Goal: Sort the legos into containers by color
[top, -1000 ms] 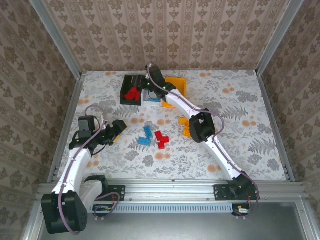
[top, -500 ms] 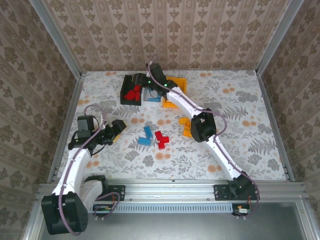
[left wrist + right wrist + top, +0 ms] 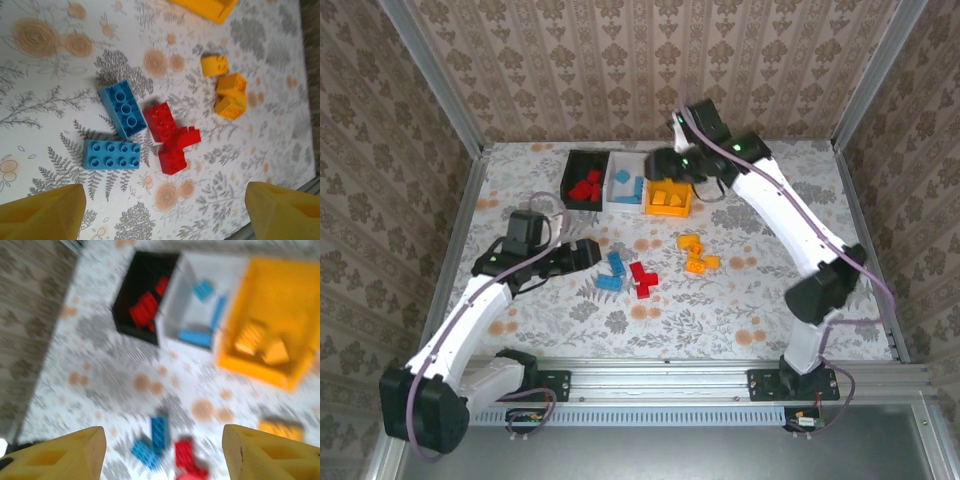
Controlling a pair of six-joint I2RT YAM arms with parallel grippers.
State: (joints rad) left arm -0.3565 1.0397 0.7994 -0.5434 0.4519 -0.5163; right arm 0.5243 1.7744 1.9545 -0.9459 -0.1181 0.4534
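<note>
the flowered table (image 3: 790,290) takes up most of the space. the right arm (image 3: 790,215) reaches far back. its right gripper (image 3: 660,165) hangs over the row of bins, fingers (image 3: 65,455) spread wide with nothing between them. the left arm (image 3: 470,310) stretches toward the middle, and the left gripper (image 3: 588,252) hovers well above the table beside the loose bricks, its fingertips (image 3: 45,212) also wide apart and empty. along the back, three bins sit side by side, touching — the black bin (image 3: 567,180) on the left holds red pieces (image 3: 585,186), the white bin (image 3: 613,188) in the middle holds blue pieces (image 3: 628,186), and the orange bin (image 3: 670,211) on the right holds orange pieces (image 3: 668,197). loose on the table lie two blue bricks (image 3: 122,109) just beside a red cluster (image 3: 171,138), and a few orange bricks (image 3: 227,95) lie a little apart to the right — none in a bin.
</note>
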